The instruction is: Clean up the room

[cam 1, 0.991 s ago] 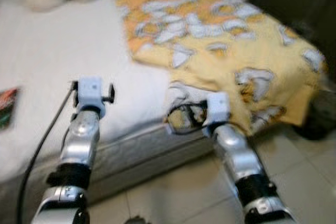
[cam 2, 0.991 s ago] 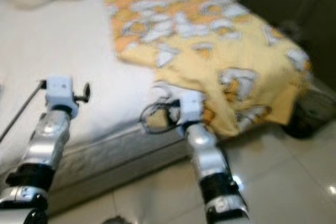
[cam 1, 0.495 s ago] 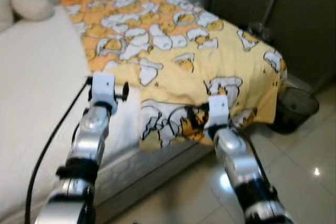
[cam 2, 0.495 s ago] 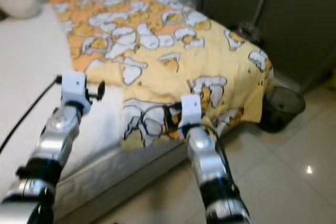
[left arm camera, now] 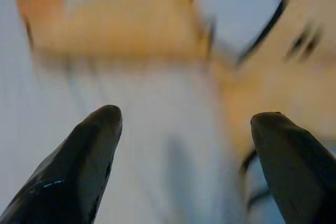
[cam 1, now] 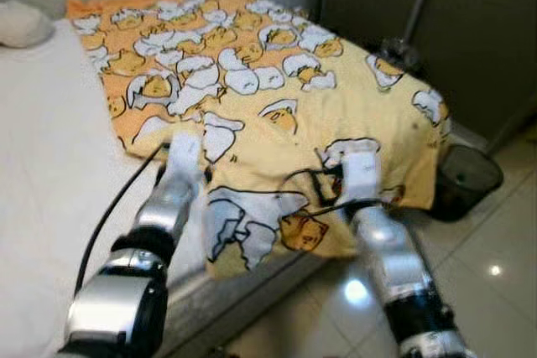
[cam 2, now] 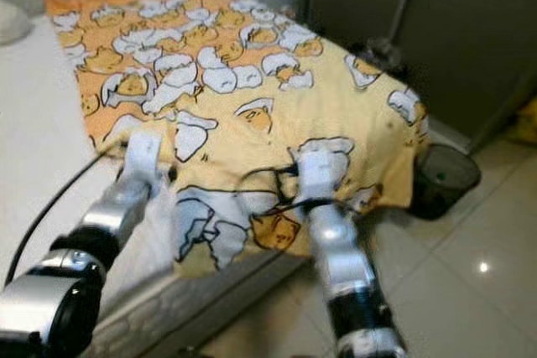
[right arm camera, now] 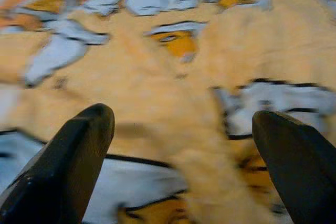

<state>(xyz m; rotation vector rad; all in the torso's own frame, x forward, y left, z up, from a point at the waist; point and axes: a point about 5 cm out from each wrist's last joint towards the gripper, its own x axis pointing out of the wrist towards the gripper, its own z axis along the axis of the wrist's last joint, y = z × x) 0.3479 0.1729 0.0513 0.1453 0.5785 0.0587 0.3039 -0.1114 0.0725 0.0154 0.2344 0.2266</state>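
1. Blanket (cam 1: 277,81), yellow with an egg-cartoon print: it lies spread over the right-hand part of the bed (cam 1: 50,148), directly ahead of both pincers. Its near edge droops over the mattress side below the right pincer, and its far corner hangs toward the floor. I judge it loosely thrown, not squared, which is why I have both arms on it.
2. Left pincer (left arm camera: 181,129): fingers spread wide, nothing between them. It sits low over the blanket's near-left edge, where yellow cloth meets bare white sheet just ahead of the tips. I read this as placed to take that edge.
3. Right pincer (right arm camera: 181,129): fingers spread wide and empty, hovering close over printed cloth near the overhanging corner. I judge it placed for the matching grip, so the two can draw the blanket flat together.
4. Pillow (cam 1: 21,23), white: well beyond the left pincer, at the head of the bed.
5. Dark bin (cam 1: 466,178): on the tiled floor beyond and outside the right pincer, just beside the hanging blanket corner. The cloth may snag it if pulled that way.
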